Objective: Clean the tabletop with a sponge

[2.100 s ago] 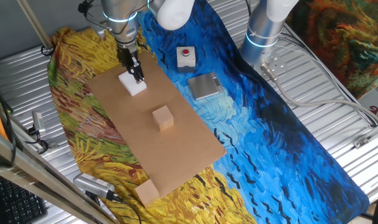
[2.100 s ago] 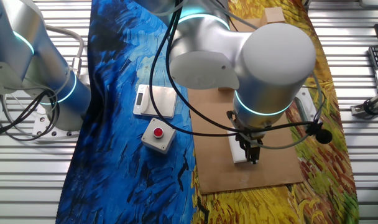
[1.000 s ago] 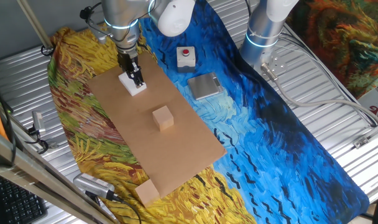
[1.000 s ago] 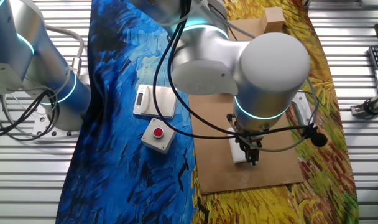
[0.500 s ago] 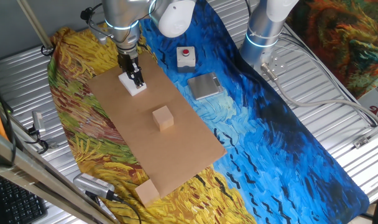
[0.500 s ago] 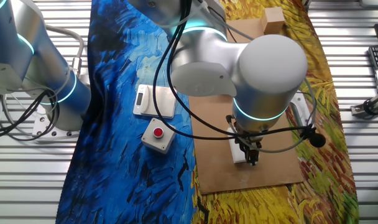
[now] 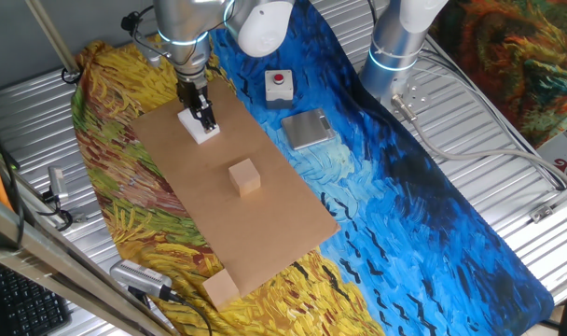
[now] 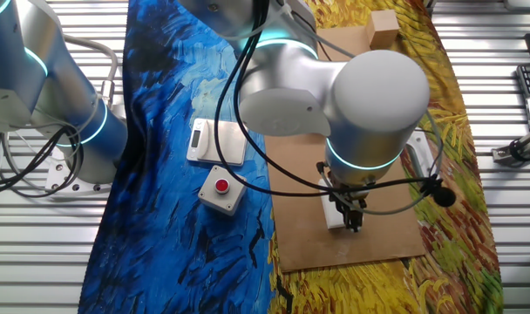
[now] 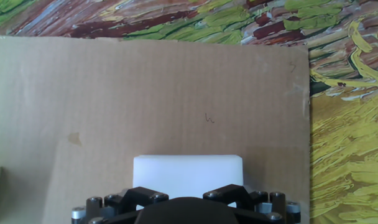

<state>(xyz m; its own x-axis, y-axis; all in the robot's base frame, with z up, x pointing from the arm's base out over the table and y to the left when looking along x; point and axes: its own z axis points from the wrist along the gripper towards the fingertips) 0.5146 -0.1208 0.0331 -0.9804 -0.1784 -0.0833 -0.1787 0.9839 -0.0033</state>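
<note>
One end effector [image 7: 203, 119] is open above the sponge [image 7: 202, 129], which rests on the tabletop [image 7: 265, 219].

Tabletop [image 7: 265, 219]: large flat rectangular light-brown cardboard board, lying flat on the painted cloth, long axis running diagonally in one fixed view. Surface matte, with 1 small dark stain and 1 faint pen-like mark visible in the hand view.

Sponge [image 7: 202, 129]: small white rectangular foam block, resting flat on the tabletop near 1 short end of the board. Upper face smooth and clean; edges straight. Partly covered from above.
</note>
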